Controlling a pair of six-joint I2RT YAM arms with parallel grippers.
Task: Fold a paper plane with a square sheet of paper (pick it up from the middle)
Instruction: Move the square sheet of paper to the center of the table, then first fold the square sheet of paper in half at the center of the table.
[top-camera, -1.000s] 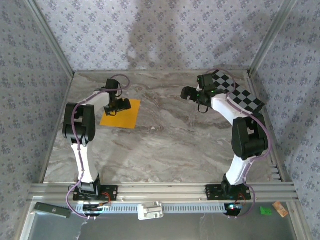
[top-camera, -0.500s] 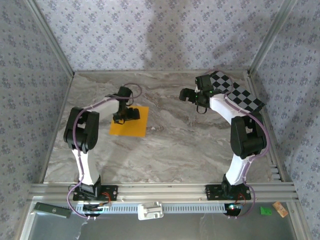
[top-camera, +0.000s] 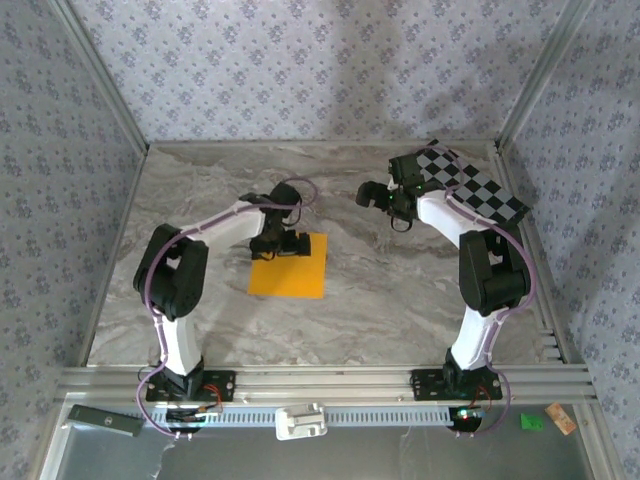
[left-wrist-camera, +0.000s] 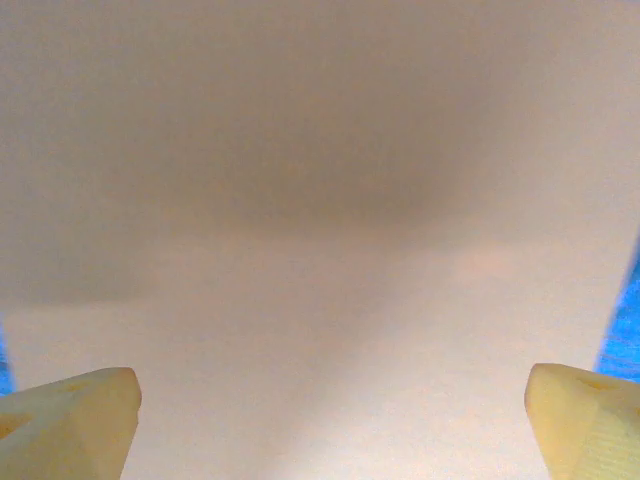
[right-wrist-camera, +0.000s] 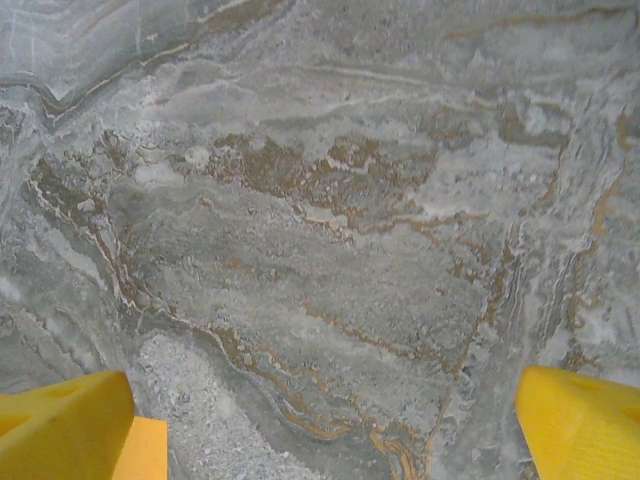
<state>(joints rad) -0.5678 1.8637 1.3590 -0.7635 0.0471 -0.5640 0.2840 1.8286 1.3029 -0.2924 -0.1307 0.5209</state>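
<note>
Hanging low over the square sheet of paper, the left gripper has its fingers spread wide, nothing pinched. The sheet lies flat mid-table on the marble table, its far edge under that gripper and its middle just nearward. The right gripper, also wide and empty, sits farther off to the right, so the left arm is nearer.
</note>
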